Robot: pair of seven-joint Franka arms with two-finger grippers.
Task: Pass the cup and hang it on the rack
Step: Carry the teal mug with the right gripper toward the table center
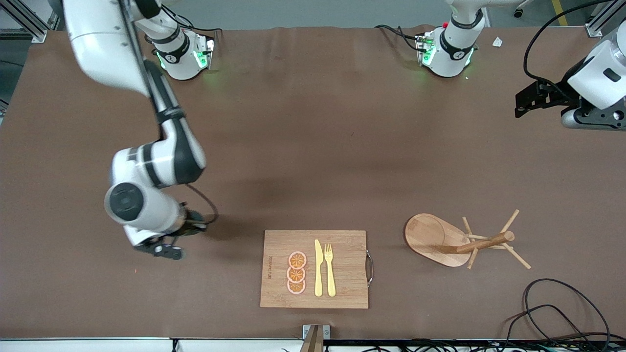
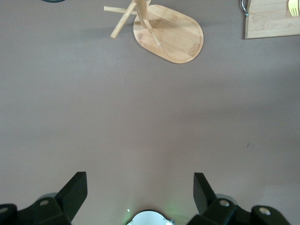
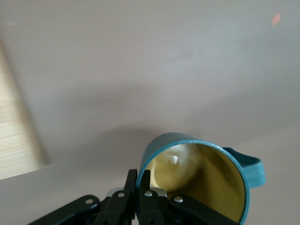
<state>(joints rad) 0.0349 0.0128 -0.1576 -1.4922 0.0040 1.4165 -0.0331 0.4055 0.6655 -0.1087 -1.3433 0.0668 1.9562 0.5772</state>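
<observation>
- The cup (image 3: 201,180), dark teal outside and mustard-yellow inside, is seen in the right wrist view gripped at its rim, its mouth turned toward the camera and its small handle jutting out to one side.
- The right end effector (image 3: 139,182) is clamped on the cup's rim, one finger inside the wall and one outside; it is held low over bare bench toward the right arm's end, beside the cutting board.
- In the front view the cup itself is hidden under the right arm's wrist, and only the right end effector's (image 1: 164,247) dark underside can be made out.
- The rack (image 1: 457,239), a light wooden mug tree, stands on its oval base toward the left arm's end of the bench (image 1: 313,146), its thin pegs angled out from the central post; no cup hangs on it.
- The left end effector (image 2: 140,190) is held with its fingers wide apart and empty, over bare bench near the left arm's end, where that arm waits, well apart from the rack (image 2: 166,30).
- A bamboo cutting board (image 1: 314,269) lies between the cup and the rack, near the front camera's edge; three orange slices (image 1: 296,273), a yellow knife (image 1: 318,268) and a yellow fork (image 1: 329,269) are laid on it.
</observation>
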